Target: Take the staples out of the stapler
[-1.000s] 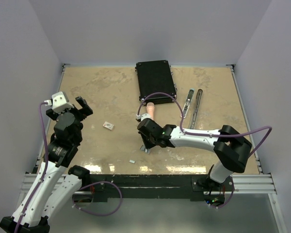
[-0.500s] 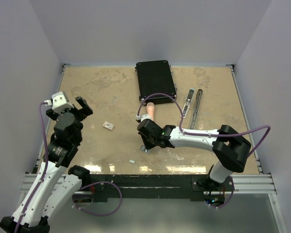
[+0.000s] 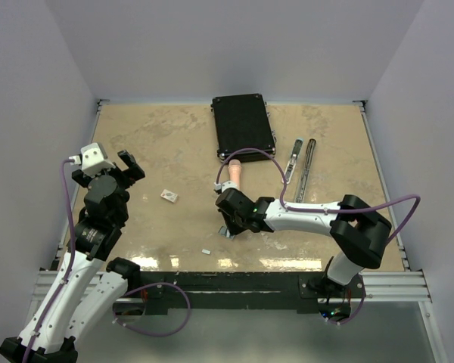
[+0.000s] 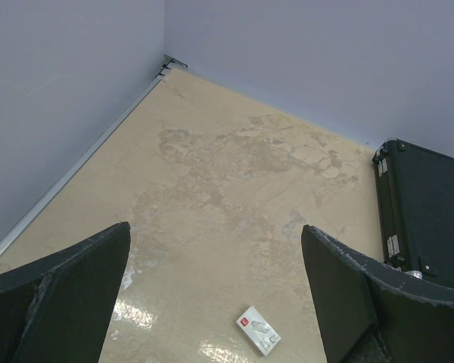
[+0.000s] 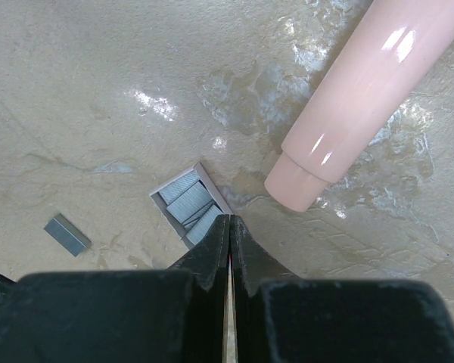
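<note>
Right wrist view: right gripper (image 5: pixel 229 221) fingers pressed flat together, tips at the edge of packed staples (image 5: pixel 186 202).
Loose staple block (image 5: pixel 66 234): lying apart.
Left gripper (image 4: pixel 216 234): fingers spread wide, holding nothing.

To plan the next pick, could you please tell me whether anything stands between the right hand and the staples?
Nothing visible does. The right hand, shut, has its tips right at the edge of the staples. The pink stick and a loose staple block lie apart, off to either side.
</note>
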### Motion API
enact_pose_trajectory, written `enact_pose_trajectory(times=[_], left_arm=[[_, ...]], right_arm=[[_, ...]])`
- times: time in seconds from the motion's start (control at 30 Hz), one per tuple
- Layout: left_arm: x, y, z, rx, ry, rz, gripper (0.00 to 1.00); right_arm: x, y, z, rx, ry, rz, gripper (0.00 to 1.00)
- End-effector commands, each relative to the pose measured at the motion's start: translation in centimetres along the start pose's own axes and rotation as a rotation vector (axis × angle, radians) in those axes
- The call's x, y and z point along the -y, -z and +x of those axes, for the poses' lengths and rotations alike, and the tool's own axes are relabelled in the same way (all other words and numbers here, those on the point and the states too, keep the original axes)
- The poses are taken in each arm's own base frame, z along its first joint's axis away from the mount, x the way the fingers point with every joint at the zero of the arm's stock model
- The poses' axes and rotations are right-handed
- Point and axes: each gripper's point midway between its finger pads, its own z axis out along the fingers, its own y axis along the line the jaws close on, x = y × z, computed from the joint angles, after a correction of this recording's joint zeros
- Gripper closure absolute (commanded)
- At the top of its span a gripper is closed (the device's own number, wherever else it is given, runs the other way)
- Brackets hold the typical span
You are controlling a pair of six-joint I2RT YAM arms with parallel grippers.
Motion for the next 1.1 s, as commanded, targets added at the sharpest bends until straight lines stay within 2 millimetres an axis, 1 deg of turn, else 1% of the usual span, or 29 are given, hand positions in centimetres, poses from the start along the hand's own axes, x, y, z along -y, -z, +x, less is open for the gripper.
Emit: enact_pose_trajectory(times=[0.0, 0.57, 0.7, 0.9, 1.07], left_arm=[[0.1, -0.1, -0.7, 0.03, 0.008, -0.001, 0.0], [0.1, -0.1, -0.7, 0.031, 0.009, -0.001, 0.0], [0.1, -0.1, -0.7, 0.032, 0.009, -0.002, 0.0], [0.1, -0.1, -0.8, 0.033, 0.01, -0.002, 0.0], [0.1, -0.1, -0.8, 0.033, 0.01, 0.0, 0.0]], right_arm=[[-0.2, 0.0, -0.8, 0.03, -0.022, -0.011, 1.0], [0.1, 0.2, -0.3, 0.027, -0.029, -0.005, 1.0], [-0.1, 0.5, -0.5, 0.033, -0.034, -0.014, 1.0], [-0.6, 1.7, -1.5, 0.061, -0.042, -0.039, 1.0], [-1.1, 2.2, -1.4, 0.06, -0.04, -0.074, 1.0]])
